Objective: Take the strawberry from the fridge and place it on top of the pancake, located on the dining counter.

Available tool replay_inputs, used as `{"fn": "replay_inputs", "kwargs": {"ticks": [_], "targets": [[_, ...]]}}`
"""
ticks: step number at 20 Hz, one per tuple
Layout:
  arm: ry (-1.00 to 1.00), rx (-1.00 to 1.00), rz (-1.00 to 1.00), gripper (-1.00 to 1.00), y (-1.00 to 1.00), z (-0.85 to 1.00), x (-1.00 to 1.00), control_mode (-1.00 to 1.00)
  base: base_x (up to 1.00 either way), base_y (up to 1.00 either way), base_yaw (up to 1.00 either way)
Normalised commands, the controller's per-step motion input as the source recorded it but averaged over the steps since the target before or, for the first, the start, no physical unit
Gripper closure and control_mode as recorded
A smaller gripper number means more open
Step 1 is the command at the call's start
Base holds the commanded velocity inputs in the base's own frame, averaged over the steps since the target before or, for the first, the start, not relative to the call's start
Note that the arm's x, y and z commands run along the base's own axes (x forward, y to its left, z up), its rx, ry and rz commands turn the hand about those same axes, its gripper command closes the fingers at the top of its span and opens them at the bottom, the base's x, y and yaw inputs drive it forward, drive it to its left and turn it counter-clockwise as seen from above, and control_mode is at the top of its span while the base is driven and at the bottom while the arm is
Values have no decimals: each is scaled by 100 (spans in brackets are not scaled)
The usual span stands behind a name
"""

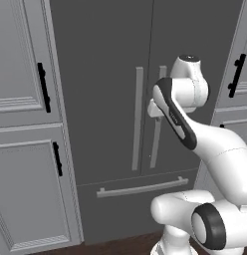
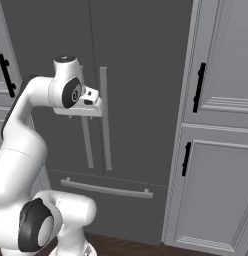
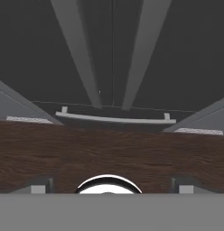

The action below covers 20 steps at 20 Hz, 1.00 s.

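The fridge (image 1: 105, 74) stands right in front of me, dark grey, with both doors shut. Its two long vertical bar handles (image 1: 138, 119) flank the centre seam, and a drawer handle (image 1: 143, 188) runs across below. My hand hovers some way in front of the seam between the door handles, at mid height. In the hand view my gripper (image 3: 112, 187) is open, its fingertips (image 3: 39, 187) far apart with nothing between them, looking down at the drawer handle (image 3: 114, 118) and the floor. The strawberry, the pancake and the dining counter are out of view.
Light-grey panelled cabinets with black handles stand on both sides of the fridge (image 1: 21, 124) (image 2: 221, 125). A dark wooden floor (image 3: 112, 149) lies between my base and the fridge.
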Motion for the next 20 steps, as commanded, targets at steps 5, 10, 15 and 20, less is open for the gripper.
{"fn": "replay_inputs", "kwargs": {"ticks": [5,10,15,20], "targets": [[0,0,0,-100,0,0,0,100,-35,0,0],[0,0,0,-100,0,0,0,100,-33,0,0],[0,0,0,-100,0,0,6,-100,-5,0,0],[-15,0,0,-100,0,0,49,-100,0,0,0]]}}
